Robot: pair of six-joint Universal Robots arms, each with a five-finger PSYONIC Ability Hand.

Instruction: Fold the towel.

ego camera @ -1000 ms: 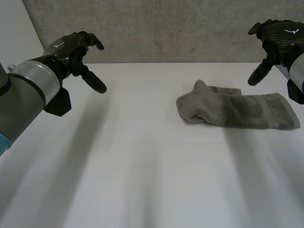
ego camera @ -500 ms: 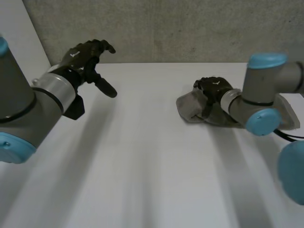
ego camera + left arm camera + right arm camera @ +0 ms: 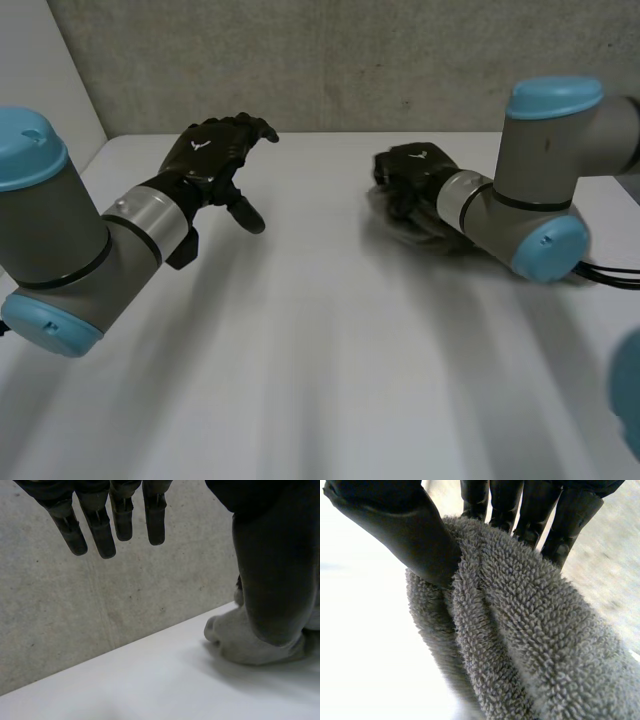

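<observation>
A grey terry towel (image 3: 405, 228) is being lifted off the white table (image 3: 300, 340), right of the middle. My right hand (image 3: 412, 170) is on its left end. In the right wrist view the thumb (image 3: 395, 517) and the fingers (image 3: 530, 510) pinch a thick fold of the towel (image 3: 520, 630) between them. My left hand (image 3: 215, 155) hovers above the table's left part, well apart from the towel, with its fingers (image 3: 100, 525) open and curled and nothing in them. In the left wrist view the towel's rounded end (image 3: 235, 637) lies beyond that hand's thumb.
A grey concrete wall (image 3: 350, 60) runs along the table's far edge. My right arm's elbow (image 3: 545, 245) with its light-blue cap hangs low over the towel's right part and hides it.
My right arm swung in from the far right, came down on the towel's left end and its hand closed on the cloth. My left hand drifted to the right, staying open.
</observation>
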